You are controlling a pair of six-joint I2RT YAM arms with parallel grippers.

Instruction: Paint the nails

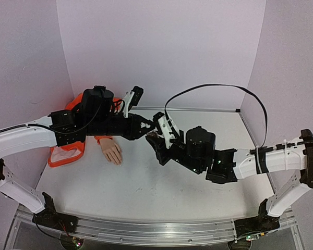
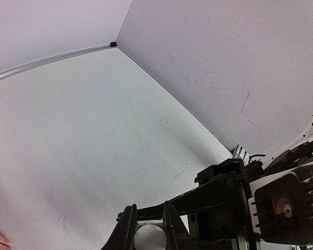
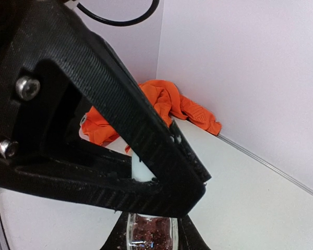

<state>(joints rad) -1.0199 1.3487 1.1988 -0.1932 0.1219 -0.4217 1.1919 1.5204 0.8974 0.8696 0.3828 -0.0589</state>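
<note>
Centre: left gripper (image 1: 147, 127) clamps pale round cap (image 2: 148, 237); right-wrist view alone, bottom centre, shows right gripper (image 1: 156, 138) clamping glitter-filled glass bottle (image 3: 151, 235).

Lab test booth, plain white walls (image 1: 161, 52)

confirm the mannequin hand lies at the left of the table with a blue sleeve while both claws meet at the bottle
Wrong in one respect: the sleeve is orange, not blue, as the right wrist view shows. The mannequin hand does lie at the left of the table, and the left claw and right claw do meet at the bottle.
</note>
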